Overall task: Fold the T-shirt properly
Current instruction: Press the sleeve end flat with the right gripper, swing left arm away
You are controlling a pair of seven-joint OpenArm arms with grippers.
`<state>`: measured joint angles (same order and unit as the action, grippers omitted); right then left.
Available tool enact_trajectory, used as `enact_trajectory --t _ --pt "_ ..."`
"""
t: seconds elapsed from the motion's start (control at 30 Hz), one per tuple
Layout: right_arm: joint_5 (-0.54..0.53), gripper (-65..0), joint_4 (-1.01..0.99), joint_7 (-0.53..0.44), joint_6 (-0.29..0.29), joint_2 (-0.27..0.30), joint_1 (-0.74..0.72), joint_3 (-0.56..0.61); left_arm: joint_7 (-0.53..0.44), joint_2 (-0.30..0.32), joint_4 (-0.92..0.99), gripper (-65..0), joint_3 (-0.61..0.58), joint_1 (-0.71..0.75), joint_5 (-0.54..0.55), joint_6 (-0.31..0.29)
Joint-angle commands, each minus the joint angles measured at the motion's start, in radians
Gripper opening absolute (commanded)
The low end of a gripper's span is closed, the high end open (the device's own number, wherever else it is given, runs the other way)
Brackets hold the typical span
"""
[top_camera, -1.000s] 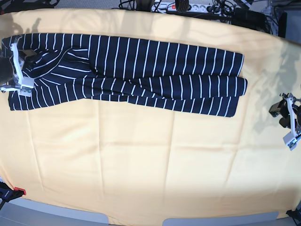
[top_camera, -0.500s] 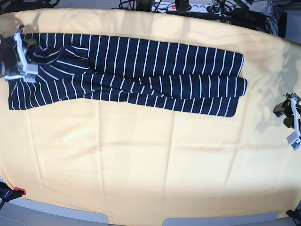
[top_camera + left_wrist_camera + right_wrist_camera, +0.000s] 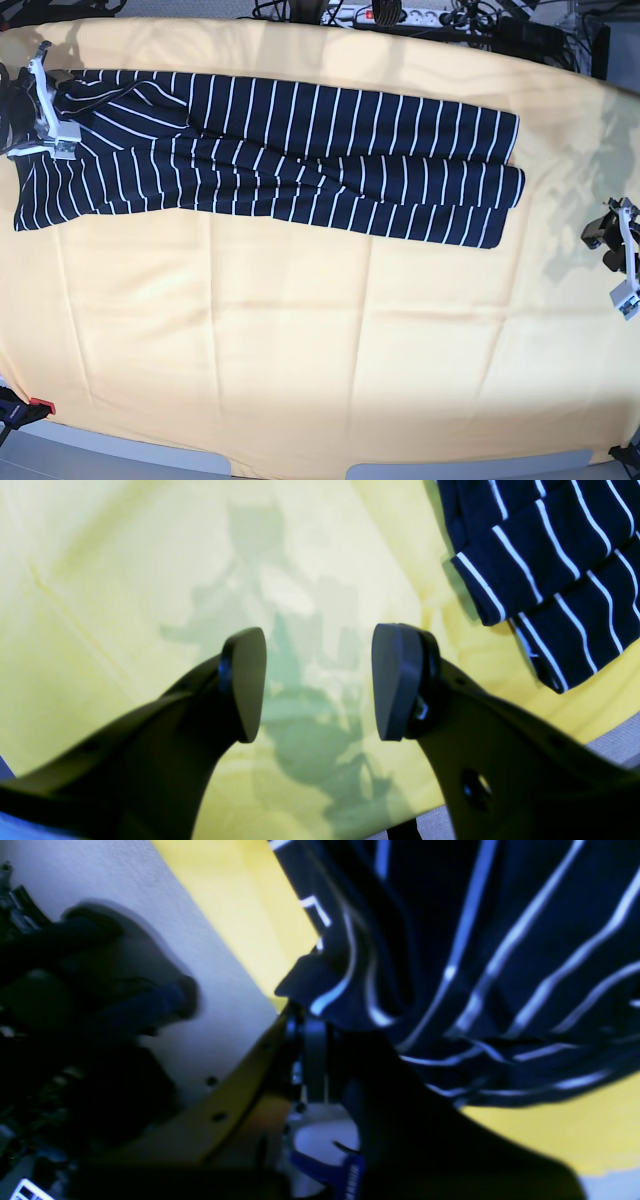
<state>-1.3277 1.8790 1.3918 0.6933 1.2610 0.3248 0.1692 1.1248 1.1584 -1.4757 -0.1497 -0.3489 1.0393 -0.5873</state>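
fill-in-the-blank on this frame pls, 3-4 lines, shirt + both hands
1. The T-shirt lies as a long folded band on a ____ cloth.
2. The left hand hovers over bare cloth with its jaws ____.
3. The right hand is at the shirt's end, and its pads pinch a bunch of ____ fabric.
4. In the base view, the left hand sits off the shirt's ____ end.

Missing words: yellow; open; striped; right

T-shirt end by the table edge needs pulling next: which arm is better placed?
Right. The right gripper sits at that end of the T-shirt, fingers pinching fabric. The left gripper hangs open over the yellow cloth, apart from the shirt.
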Motion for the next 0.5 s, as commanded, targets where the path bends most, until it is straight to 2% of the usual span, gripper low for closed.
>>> enact_trajectory --t 0.0,0.03,0.1,0.27,0.47 --pt "-0.042 -56.6 0.027 0.004 0.005 0.040 -0.013 -0.013 -0.011 0.031 -0.008 -29.7 0.014 -0.020 0.008 -0.004" --pt "-0.078 -53.8 0.044 0.004 0.005 0.053 -0.023 -0.013 -0.011 0.031 -0.008 -29.7 0.014 -0.020 0.008 -0.004" --pt "-0.150 -52.4 0.086 0.004 0.005 0.075 -0.051 -0.013 -0.012 0.031 -0.008 -29.7 0.014 -0.021 0.008 -0.004" --pt "-0.156 -52.4 0.179 0.004 0.005 0.081 -0.190 -0.014 -0.018 0.033 -0.008 -29.7 0.014 -0.020 0.000 -0.003" --pt "-0.141 -52.4 0.163 0.004 0.005 0.074 -0.309 -0.014 -0.018 0.043 -0.008 -29.7 0.051 -0.019 -0.012 0.026"
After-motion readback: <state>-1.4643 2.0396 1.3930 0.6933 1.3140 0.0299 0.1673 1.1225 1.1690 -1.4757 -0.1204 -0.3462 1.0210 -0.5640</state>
